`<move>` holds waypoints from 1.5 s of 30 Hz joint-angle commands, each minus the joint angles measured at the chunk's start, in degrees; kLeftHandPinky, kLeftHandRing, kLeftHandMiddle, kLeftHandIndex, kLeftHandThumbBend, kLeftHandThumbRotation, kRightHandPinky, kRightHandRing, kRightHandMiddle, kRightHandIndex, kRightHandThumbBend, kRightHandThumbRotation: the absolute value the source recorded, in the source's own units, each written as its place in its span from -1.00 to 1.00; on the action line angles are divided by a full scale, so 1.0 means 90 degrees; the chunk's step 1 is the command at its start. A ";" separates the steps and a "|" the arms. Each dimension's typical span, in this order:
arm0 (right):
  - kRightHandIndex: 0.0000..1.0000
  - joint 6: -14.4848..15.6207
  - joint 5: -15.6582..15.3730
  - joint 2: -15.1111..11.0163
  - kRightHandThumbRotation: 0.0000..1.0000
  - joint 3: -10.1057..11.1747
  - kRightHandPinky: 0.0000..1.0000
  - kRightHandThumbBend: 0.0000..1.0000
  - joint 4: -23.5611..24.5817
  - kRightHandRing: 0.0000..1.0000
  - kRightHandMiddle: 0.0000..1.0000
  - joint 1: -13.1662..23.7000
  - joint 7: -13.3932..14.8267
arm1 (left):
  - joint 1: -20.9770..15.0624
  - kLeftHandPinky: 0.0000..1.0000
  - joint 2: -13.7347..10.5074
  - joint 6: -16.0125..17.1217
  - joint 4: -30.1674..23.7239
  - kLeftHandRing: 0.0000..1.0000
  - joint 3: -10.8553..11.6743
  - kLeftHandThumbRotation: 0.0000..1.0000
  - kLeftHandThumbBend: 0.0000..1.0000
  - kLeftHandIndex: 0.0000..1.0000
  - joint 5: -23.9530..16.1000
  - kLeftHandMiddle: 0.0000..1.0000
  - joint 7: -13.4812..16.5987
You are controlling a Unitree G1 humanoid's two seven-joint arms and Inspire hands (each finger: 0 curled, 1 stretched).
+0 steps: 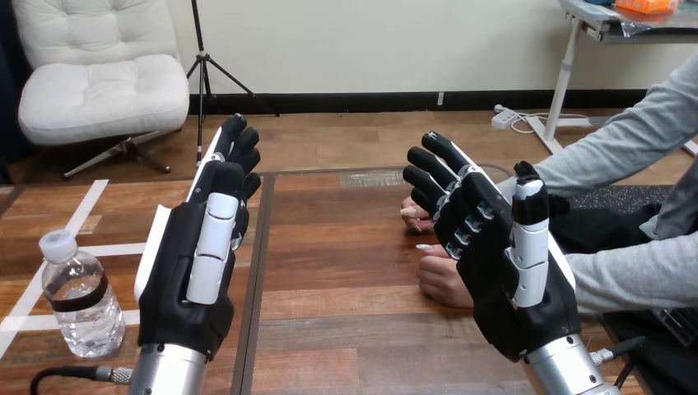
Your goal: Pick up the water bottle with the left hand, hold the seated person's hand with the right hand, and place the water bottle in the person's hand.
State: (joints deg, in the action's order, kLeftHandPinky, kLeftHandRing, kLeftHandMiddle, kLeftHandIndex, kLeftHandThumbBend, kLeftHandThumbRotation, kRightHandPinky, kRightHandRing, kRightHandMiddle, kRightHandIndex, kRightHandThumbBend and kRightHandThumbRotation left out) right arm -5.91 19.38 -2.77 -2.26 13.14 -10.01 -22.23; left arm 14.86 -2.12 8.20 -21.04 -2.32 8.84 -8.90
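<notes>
From the head view, I have both arms raised over the wooden table, and neither has started its job.

My left hand stands edge-up at about nine o'clock in the view, fingers straight and together, holding nothing. The water bottle stands upright on the table just beside it, at roughly eight o'clock from the palm, cap on and part full. I judge the palm, turned away from the bottle, must still be brought round against the bottle's side for a wrap grasp.

My right hand sits at about four o'clock in the view, fingers extended and only loosely bent, thumb upright, gripping nothing. The person's nearer hand rests on the table at nine o'clock from my palm, with the person's farther hand at about eleven o'clock. My fingers cover part of both, but they are well above them, not touching. Nothing is curled round either.

The person's hands lie low and close to my right side, which I take as waiting to be held.
</notes>
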 commanded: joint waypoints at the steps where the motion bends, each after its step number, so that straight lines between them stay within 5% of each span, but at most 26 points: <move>1: 0.83 0.0029 -0.0008 -0.0043 1.00 -0.0014 1.00 0.61 0.0174 0.87 0.84 0.0366 0.0016 | -0.0089 0.91 0.0071 0.0115 -0.0292 0.93 -0.0086 0.83 0.38 0.91 0.0007 0.90 0.0021; 28: 0.84 0.0048 -0.0012 -0.0024 1.00 -0.0033 1.00 0.60 0.0212 0.87 0.84 0.0332 0.0014 | -0.0089 0.93 0.0044 0.0195 -0.0265 0.93 0.0014 0.81 0.37 0.89 0.0010 0.90 0.0031; 45: 0.84 0.0004 -0.0001 -0.0028 1.00 -0.0015 1.00 0.60 0.0190 0.87 0.84 0.0324 -0.0015 | -0.0426 0.97 -0.0062 0.0932 -0.0080 0.91 0.0708 0.84 0.38 0.90 -0.0077 0.90 0.0362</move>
State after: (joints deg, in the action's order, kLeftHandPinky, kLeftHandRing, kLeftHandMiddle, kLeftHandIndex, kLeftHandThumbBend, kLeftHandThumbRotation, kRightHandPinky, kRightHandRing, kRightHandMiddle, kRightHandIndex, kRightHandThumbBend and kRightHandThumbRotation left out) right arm -5.29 19.32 -2.77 -2.30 13.14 -10.01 -22.23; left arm 14.63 -2.12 13.91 -20.96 1.05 7.44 -6.59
